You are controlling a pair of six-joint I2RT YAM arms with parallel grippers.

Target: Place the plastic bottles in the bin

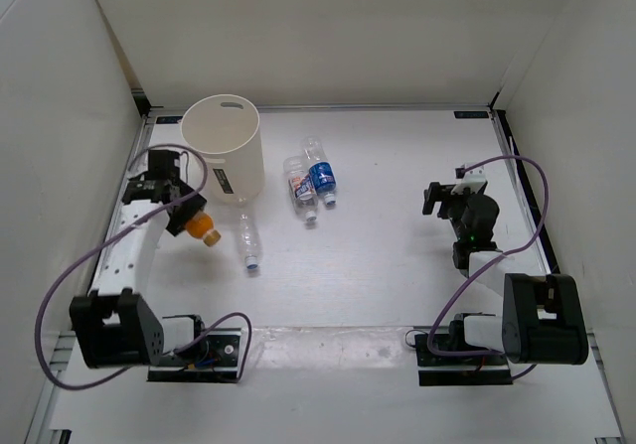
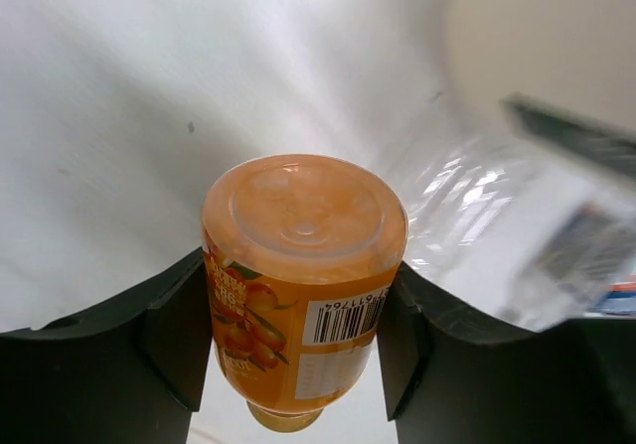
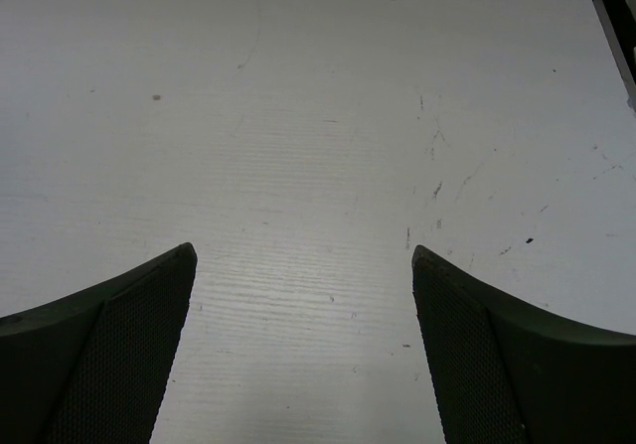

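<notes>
My left gripper (image 1: 189, 216) is shut on a small orange juice bottle (image 1: 203, 229), held just left of the cream-white bin (image 1: 221, 151). In the left wrist view the bottle (image 2: 303, 255) sits base-out between my fingers (image 2: 169, 335). A nearly plain clear bottle (image 1: 248, 240) lies in front of the bin; it shows blurred in the left wrist view (image 2: 477, 206). A pale-labelled bottle (image 1: 298, 188) and a blue-labelled bottle (image 1: 321, 174) lie side by side right of the bin. My right gripper (image 1: 437, 201) is open and empty over bare table (image 3: 303, 265).
White walls enclose the table on the left, back and right. A black strip (image 1: 522, 181) runs along the table's right edge. Purple cables loop from both arms.
</notes>
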